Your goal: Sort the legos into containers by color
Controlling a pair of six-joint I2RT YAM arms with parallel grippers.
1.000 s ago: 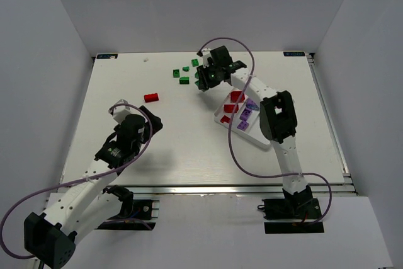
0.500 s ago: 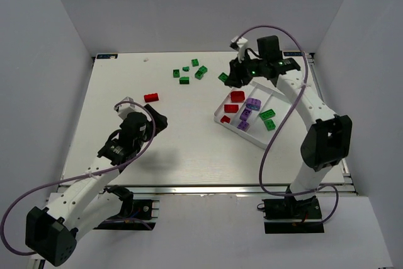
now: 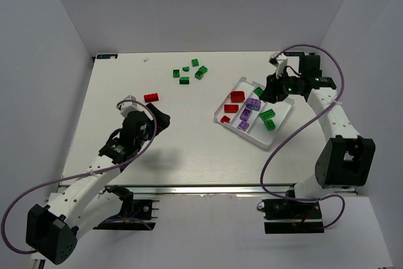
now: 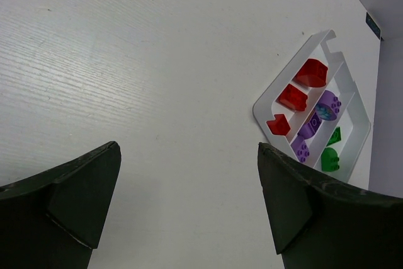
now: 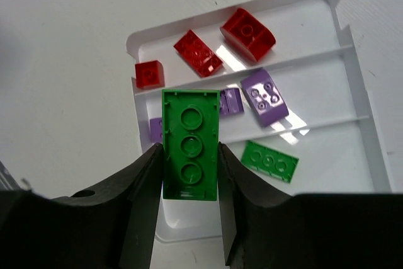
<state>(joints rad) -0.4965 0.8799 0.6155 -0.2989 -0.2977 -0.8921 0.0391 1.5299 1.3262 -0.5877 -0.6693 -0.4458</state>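
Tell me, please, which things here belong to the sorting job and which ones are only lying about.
Job: shallow white plastic tray; green studded plastic brick in the right end effector; loose green bricks; loose red brick; sorted red bricks; sorted purple bricks; sorted green bricks.
Not the job: purple cables on the arms; small white speck on the white table.

loose legos (image 3: pixel 189 72) on the table (image 3: pixel 176 149) left of the tray (image 3: pixel 257 135), seemingly two green ones touching.
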